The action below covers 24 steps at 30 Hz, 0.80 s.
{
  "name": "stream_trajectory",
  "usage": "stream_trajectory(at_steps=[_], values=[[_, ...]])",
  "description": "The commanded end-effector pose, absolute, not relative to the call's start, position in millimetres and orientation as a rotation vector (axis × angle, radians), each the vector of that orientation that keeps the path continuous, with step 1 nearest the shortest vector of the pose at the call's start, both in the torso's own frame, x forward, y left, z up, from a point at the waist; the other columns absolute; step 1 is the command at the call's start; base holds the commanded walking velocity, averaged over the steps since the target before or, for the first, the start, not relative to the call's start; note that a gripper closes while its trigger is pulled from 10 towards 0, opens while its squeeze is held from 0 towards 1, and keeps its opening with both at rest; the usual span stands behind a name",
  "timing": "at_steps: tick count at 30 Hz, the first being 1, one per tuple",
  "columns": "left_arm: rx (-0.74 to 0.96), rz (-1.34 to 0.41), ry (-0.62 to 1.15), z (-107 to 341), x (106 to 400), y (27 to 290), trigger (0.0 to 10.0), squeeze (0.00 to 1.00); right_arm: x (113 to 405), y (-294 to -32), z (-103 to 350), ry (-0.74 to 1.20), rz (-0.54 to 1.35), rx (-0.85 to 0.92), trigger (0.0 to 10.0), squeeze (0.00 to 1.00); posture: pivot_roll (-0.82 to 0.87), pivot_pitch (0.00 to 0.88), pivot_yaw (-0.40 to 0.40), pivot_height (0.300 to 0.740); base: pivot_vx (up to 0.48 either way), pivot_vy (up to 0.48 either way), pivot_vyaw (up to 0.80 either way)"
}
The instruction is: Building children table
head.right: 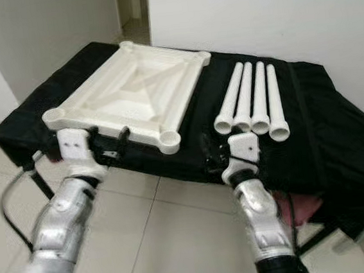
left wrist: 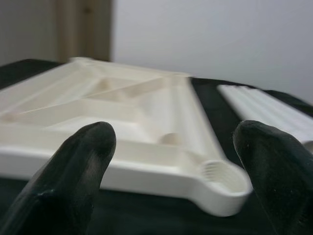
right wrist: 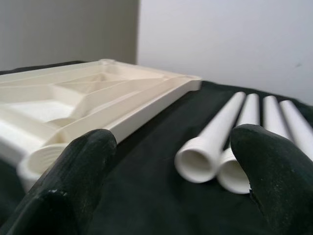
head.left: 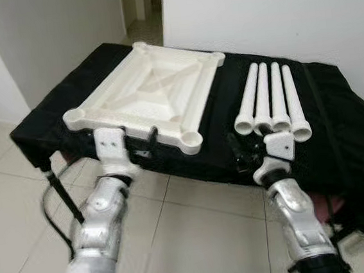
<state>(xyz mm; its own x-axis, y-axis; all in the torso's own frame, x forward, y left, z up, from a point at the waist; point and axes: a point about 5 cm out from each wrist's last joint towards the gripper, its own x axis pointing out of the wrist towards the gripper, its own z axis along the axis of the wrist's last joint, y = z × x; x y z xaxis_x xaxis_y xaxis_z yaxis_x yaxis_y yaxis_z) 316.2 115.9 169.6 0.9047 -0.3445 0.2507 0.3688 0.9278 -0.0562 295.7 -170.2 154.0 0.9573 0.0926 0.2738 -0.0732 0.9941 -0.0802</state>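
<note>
**Both arms lining up on the table parts**

Right now the right gripper (head.right: 214, 154) is hovering with its fingers spread wide and grasping nothing, just short of the near ends of the four table legs (head.right: 250, 99). Those white tubes are lying side by side on the black cloth (head.right: 323, 129), flared open ends facing the robot, probably laid that way for an easy pick. Over on the left, the left gripper (head.left: 145, 139) is hanging released too, empty, just at the near edge of the tabletop (head.left: 149, 94). That white panel is lying upside down, ribs showing, so its round corner sockets (head.left: 191, 139) are facing up to receive legs. No leg is fitted yet; assembly seems barely started.
</note>
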Motion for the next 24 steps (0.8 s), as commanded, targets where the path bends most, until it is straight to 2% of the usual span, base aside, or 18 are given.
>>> stream_trajectory(at_steps=[1,21,24], values=[[-0.072,-0.359,-0.26,175.1,319.4,122.0,10.0,0.0,296.9,-166.3,157.2,-0.295,0.092,-0.054,10.0,0.0,0.07,0.055,-0.057,0.74,0.266,0.0,0.0],[-0.066,-0.392,-0.269,179.1,324.2,115.3,10.0,0.0,298.7,-166.8,158.4,-0.297,0.084,-0.059,10.0,0.0,0.07,0.06,-0.045,0.74,0.269,0.0,0.0],[-0.056,-0.376,-0.241,177.9,326.8,116.7,10.0,0.0,302.5,-167.5,162.3,-0.311,0.084,-0.08,10.0,0.0,0.08,0.054,-0.02,0.74,0.0,0.0,0.0]])
